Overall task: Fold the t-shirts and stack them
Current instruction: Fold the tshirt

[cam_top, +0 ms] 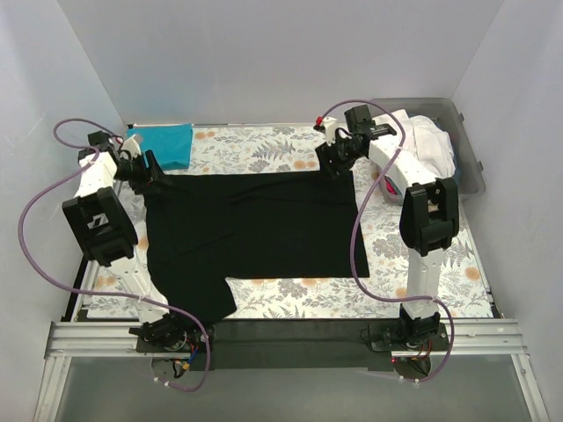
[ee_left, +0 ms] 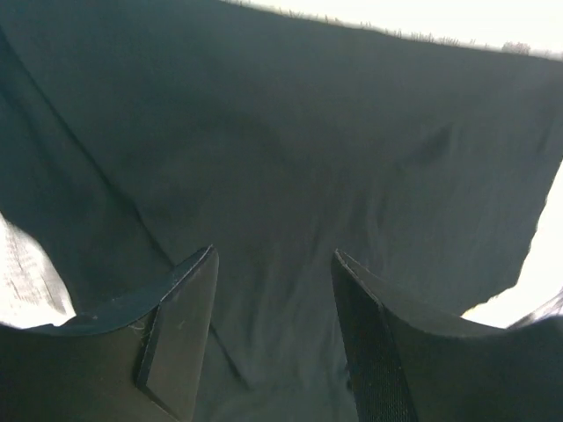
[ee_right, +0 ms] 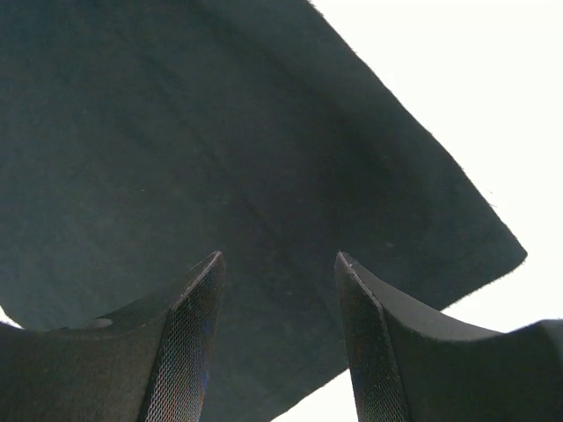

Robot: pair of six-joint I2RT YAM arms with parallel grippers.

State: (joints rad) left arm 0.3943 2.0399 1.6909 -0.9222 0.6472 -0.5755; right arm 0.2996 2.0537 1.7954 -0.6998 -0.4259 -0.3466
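The black t-shirt [cam_top: 255,229] lies spread flat on the floral table cloth, one sleeve hanging toward the near edge. My left gripper [cam_top: 151,172] is open over its far left corner; the left wrist view shows black cloth [ee_left: 281,158] between and beyond the open fingers. My right gripper [cam_top: 336,165] is open over the far right corner; the right wrist view shows that corner of the shirt [ee_right: 264,176] below the open fingers. The teal-blue t-shirt [cam_top: 165,142] lies folded at the far left. The white t-shirt [cam_top: 422,141] sits bunched in the tub.
The clear grey plastic tub [cam_top: 466,132] stands at the far right against the wall. The floral table cloth [cam_top: 405,281] shows around the black shirt. White walls close in the sides and back. Purple cables loop off both arms.
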